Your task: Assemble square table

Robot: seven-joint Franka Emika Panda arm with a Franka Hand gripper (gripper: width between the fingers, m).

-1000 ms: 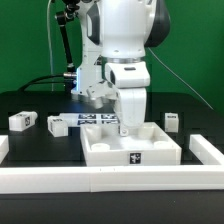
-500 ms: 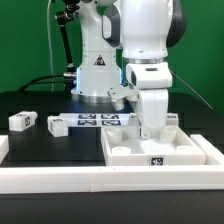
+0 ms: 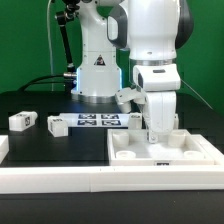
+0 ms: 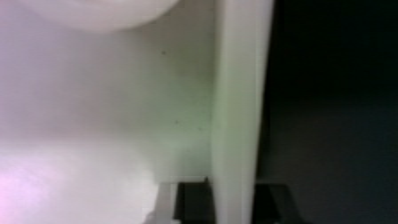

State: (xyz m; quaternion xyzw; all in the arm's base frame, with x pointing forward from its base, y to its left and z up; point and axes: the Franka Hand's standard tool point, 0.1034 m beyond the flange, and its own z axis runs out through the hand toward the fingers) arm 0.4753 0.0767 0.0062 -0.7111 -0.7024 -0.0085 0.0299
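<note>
my tool point(image 3: 153, 134), pinched narrow on the rim of the white plastic square tray-like top point(image 3: 170, 158), at the exterior view's right on the black tabletop point(image 3: 40, 146). step, i judge: positioning this top; next calls for release, then fetching a small white block leg point(image 3: 22, 120).

Black surface point(image 3: 70, 150), white parts
On it: square tray point(image 3: 190, 158) near right, outer block point(image 3: 20, 121) far left, inner block point(image 3: 57, 125) beside it, marker board point(image 3: 100, 121) far centre.

No legible text, only patterned marker tags point(image 3: 99, 121).
</note>
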